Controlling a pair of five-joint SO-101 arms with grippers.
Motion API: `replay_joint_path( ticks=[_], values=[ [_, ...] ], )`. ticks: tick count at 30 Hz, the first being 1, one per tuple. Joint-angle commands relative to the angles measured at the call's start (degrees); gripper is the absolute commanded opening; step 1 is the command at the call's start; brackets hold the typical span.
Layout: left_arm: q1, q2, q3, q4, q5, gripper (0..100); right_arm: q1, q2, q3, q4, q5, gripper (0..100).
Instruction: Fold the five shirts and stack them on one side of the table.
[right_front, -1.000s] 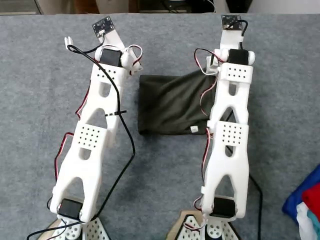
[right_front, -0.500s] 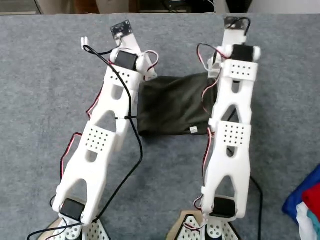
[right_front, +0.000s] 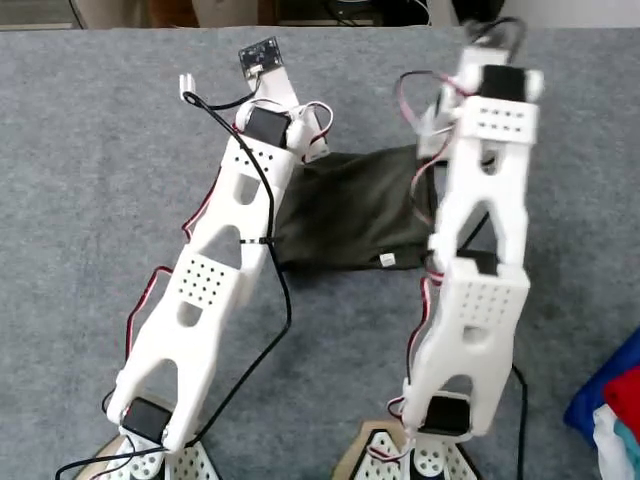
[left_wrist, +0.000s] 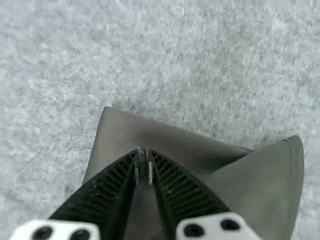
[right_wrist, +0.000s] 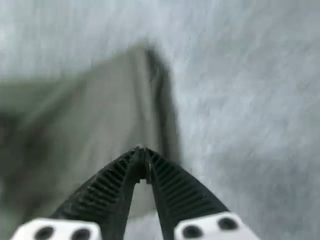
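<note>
Dark grey shirt (right_front: 350, 210): part-folded, toward the far edge of the tabletop (right_front: 90, 150), between my arms. Left gripper (left_wrist: 142, 170): shut and empty above its fabric. Right gripper (right_wrist: 143, 167): shut and empty above it. Coloured shirts (right_front: 610, 400): heaped at near right corner.

Soft, even light from above falls across the grey table (right_front: 80, 250), bright and free of glare, with only faint shadows. The dark shirt (right_front: 350, 210) throws a thin shadow along its edges; the left arm's black fingers (left_wrist: 112, 195) stay dim.
</note>
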Motion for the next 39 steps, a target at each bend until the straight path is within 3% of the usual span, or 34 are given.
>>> replay_joint_path(
  ticks=[1,6,13,22,29,39],
  values=[
    [0.2,0.1,-0.6,-1.4,0.4,3,-2.7,-9.6,21.2,-5.1,-0.4,0.5],
    [0.3,1.6,-0.6,-2.0,0.4,3,-0.2,-12.4,39.3,-17.7,-1.1,0.5],
    [0.3,2.5,1.5,-0.6,0.4,3,4.1,-12.8,46.6,-20.0,-0.6,0.5],
    [-1.8,3.8,1.6,-1.0,0.3,3,5.7,-12.9,46.6,-19.9,-0.6,0.5],
    [-4.2,3.8,1.6,-6.4,0.4,3,7.7,-12.9,42.2,-19.5,0.3,0.5],
    [-4.5,3.1,-4.0,-4.4,0.4,4,3.6,-18.9,34.5,-14.6,1.0,0.5]
  ],
)
